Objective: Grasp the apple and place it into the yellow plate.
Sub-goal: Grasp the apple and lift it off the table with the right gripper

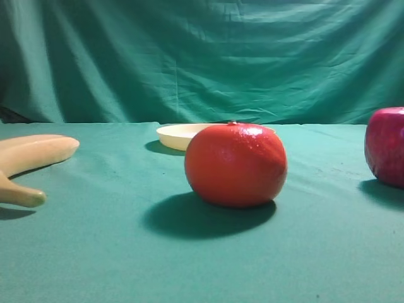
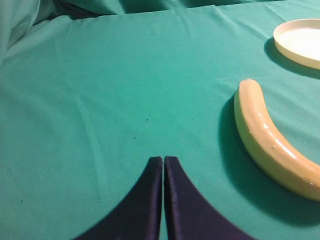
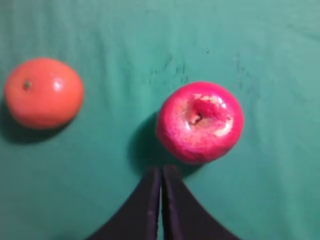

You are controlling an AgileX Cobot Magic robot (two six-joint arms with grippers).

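Note:
The magenta-red apple (image 1: 386, 146) sits at the right edge of the exterior view, partly cut off. In the right wrist view the apple (image 3: 200, 121) lies just beyond and slightly right of my right gripper (image 3: 161, 171), which is shut and empty above the cloth. The pale yellow plate (image 1: 180, 135) stands at the back, half hidden behind the orange-red fruit; it also shows in the left wrist view (image 2: 300, 42) at the top right. My left gripper (image 2: 163, 161) is shut and empty over bare cloth. Neither gripper shows in the exterior view.
An orange-red round fruit (image 1: 235, 165) sits in the middle foreground and shows left of the apple in the right wrist view (image 3: 43, 93). A pale banana (image 1: 31, 154) lies at the left, also right of my left gripper (image 2: 272, 140). Green cloth (image 1: 113, 252) covers the table and backdrop.

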